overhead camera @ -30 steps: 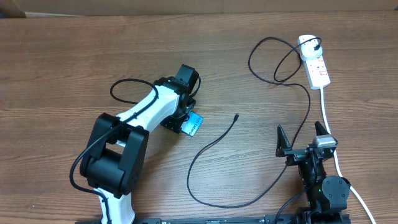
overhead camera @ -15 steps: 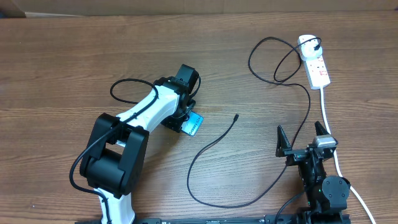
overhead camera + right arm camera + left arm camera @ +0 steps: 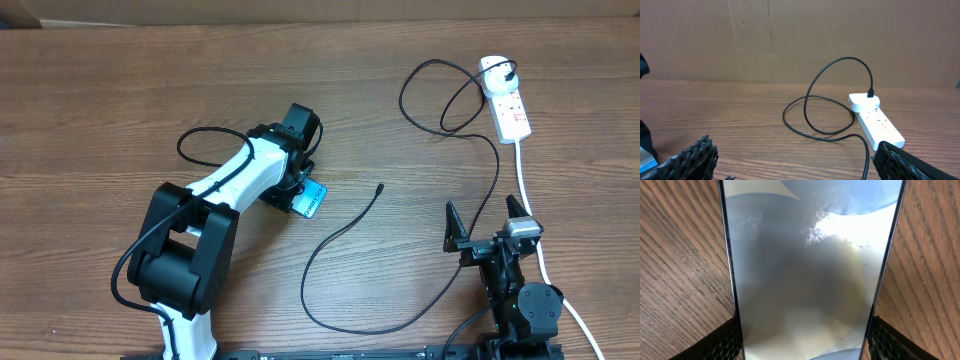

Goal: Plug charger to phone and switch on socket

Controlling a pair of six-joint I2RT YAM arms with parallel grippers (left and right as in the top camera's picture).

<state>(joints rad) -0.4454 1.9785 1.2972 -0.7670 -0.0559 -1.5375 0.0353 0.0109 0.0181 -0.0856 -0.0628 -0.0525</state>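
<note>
Step in hand: the left gripper point(image 3: 300, 192) has the phone point(image 3: 312, 202) pinned. By the look of it, picking up the plug comes next.
Left pincer: clenched on the phone. In the wrist view its dark pads point(image 3: 726, 342) sit tight against both long edges, with the glossy screen filling the gap.
Right pincer: the right gripper point(image 3: 485, 228) is released, fingers spread wide and holding nothing, at the near right of the table point(image 3: 120, 90).
Phone: left of centre, with just its turquoise end peeking out from under the left gripper.
Charger: the black cable point(image 3: 330, 238) leaves the socket, loops, runs down past the right gripper and curls along the near side. Its plug tip point(image 3: 380, 186) lies free on the wood, right of the phone and apart from it.
Socket: the white power strip point(image 3: 508, 105) is at the far right, its white cord point(image 3: 528, 195) trailing nearward. The switch position is too small to read.
Doing it well: the left should brace the phone with its port end clear of the pads and facing the tip. The port itself is not visible. The right should pinch the cable close behind the tip so it can't flop, then line up and push straight in.
Watch for: the thin cable slipping, or the phone skidding under the push.
</note>
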